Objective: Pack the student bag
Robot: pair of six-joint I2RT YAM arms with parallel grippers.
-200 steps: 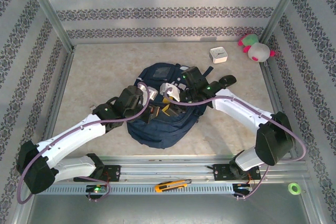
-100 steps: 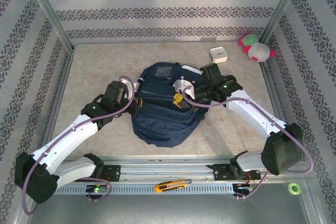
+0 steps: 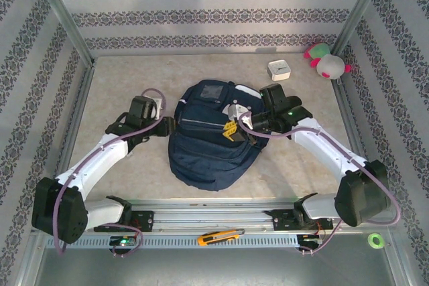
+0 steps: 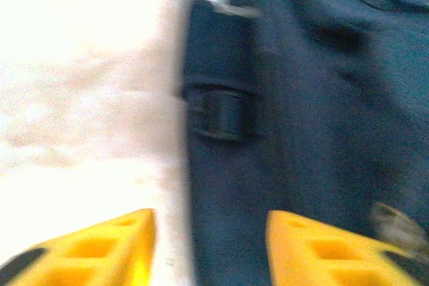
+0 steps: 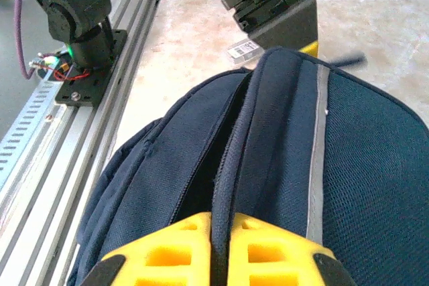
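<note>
At mid-table, the student bag is lying flat between two reaching arms.
A white box and a plush toy are sitting behind it. The left gripper is hovering part-spread and empty beside the bag's left edge. The right gripper is pinching tight on its zipper seam, both elbows bending outward.

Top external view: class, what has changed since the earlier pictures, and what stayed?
The left gripper opened and drew back left of the student bag. The right gripper moved right and shut on its zip seam; the bag's mouth closed. Unmoved: white box, plush toy, knife.
</note>
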